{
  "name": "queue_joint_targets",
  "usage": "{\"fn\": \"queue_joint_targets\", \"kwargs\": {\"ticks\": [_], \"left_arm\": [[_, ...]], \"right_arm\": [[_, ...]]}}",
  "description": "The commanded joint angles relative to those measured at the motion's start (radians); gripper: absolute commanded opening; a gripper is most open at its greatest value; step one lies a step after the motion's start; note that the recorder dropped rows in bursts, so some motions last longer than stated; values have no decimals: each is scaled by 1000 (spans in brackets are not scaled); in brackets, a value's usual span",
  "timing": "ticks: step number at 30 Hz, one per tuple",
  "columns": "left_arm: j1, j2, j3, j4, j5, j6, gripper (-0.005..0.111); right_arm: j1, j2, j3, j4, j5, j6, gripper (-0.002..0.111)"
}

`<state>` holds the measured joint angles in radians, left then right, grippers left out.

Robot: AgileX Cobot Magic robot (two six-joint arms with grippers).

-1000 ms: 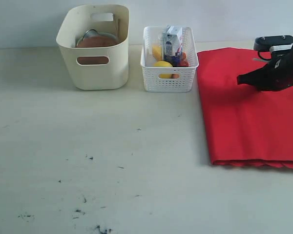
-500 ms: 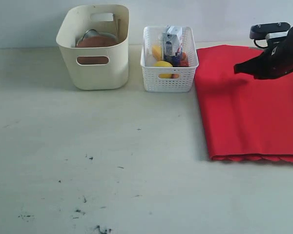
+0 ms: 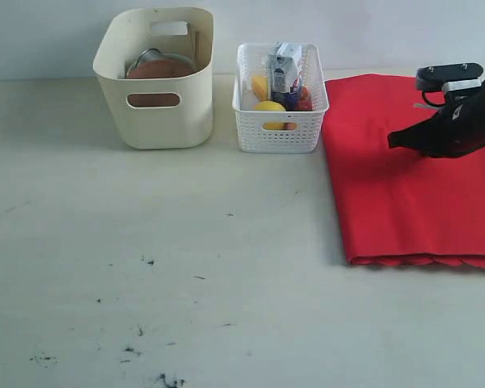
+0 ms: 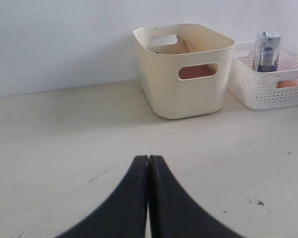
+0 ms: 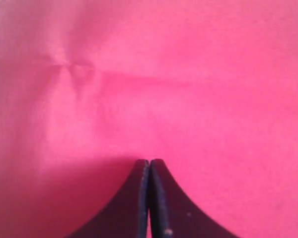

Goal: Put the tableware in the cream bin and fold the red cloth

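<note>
A tall cream plastic bin with oval handle cutouts [image 3: 155, 113] is seen at the back of the pale desk [image 3: 186, 267]. A round brown wooden plate [image 3: 160, 70] is held inside this bin, with a curved steel rim [image 3: 148, 53] showing behind it; the other tableware cannot be made out. Just to the right of the bin, a white lattice basket [image 3: 280, 133] is placed, filled with a milk carton [image 3: 284, 69] and yellow fruit [image 3: 269, 107]. Farther right of the bin, past the basket, the bright red cloth [image 3: 396, 210] is spread flat, a scalloped hem showing under its near edge. Over that cloth the right pincer [image 3: 394, 139] is clenched with nothing between its jaws; contact with the fabric cannot be told. The left pincer [image 4: 148, 161] is also clenched empty, high over the bare desk in front of the bin.
</note>
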<state>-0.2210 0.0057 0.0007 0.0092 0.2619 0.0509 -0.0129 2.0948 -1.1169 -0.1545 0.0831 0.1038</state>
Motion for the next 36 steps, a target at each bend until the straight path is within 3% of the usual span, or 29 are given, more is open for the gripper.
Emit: {"fn": "queue_joint_targets", "kwargs": {"ticks": [1, 14, 25, 29, 36], "left_arm": [[2, -6, -1, 1, 3, 2, 3], [2, -6, -1, 1, 3, 2, 3], [2, -6, -1, 1, 3, 2, 3], [2, -6, -1, 1, 3, 2, 3], [2, -6, -1, 1, 3, 2, 3]], "right_arm": [[1, 61, -34, -2, -51, -6, 0], [59, 226, -313, -4, 92, -104, 0], [-12, 102, -317, -2, 263, -48, 0], [-25, -14, -222, -2, 199, -25, 0], [-23, -232, -4, 49, -83, -8, 0]]}}
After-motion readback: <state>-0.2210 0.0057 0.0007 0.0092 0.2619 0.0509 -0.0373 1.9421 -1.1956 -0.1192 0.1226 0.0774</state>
